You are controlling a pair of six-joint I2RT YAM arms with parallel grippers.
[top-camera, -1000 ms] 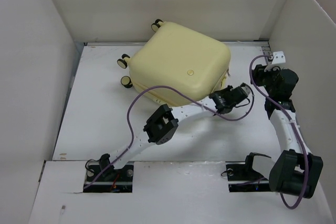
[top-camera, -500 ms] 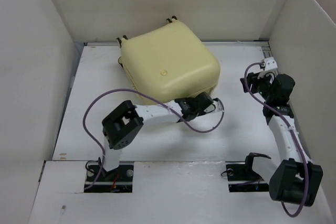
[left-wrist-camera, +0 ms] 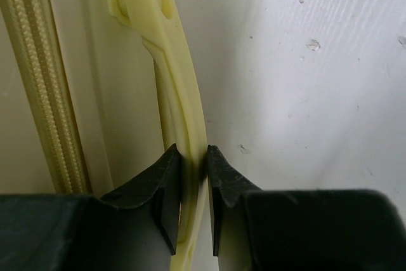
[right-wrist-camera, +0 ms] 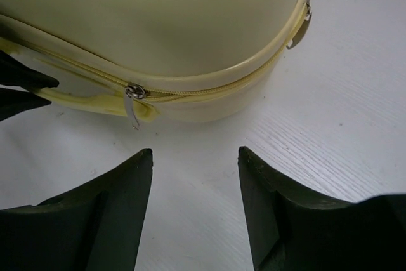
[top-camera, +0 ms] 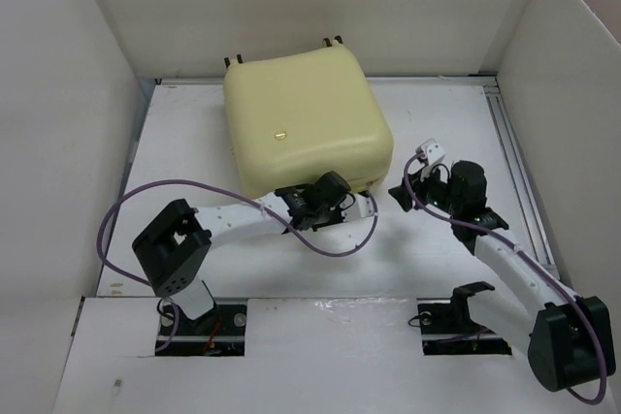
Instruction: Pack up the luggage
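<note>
Vs 1 s ago: luggage [top-camera: 306, 123] has swung round and slid left/back across the table [top-camera: 437, 113]. Its wheels [top-camera: 333, 42], then on its left side, now just poke out at the far edge. L arm [top-camera: 238, 220] has folded, elbow swung out left, forearm now running low to the right. R arm [top-camera: 505, 264] has left the right wall and come in toward the luggage's near right corner.

Pose now: L arm's elbow sits bent above its base, forearm approx level, wrist against the luggage's near side, purple cable [top-camera: 330, 242] looping below it. L fingers [left-wrist-camera: 170, 185] are nearly closed, pinching a thin pale yellow strip btwn them, prob. the handle [left-wrist-camera: 181, 87]. The zip [left-wrist-camera: 35, 74] runs just left of them, w/ bare table to their right.

R arm reaches fwd-left from its base, forearm slanting down to the wrist. R fingers [right-wrist-camera: 127, 201] stand wide apart w/ nothing btwn them. The luggage, zipped shut and lying flat, is straight ahead of them, near but not touching. A zip pull [right-wrist-camera: 132, 105] hangs ahead of the left-hand finger, and a 2nd pull [right-wrist-camera: 302, 25] sits farther ahead, beyond the right-hand one. L fingers' tips show at the far left of the right wrist view, against the luggage's lower edge.
</note>
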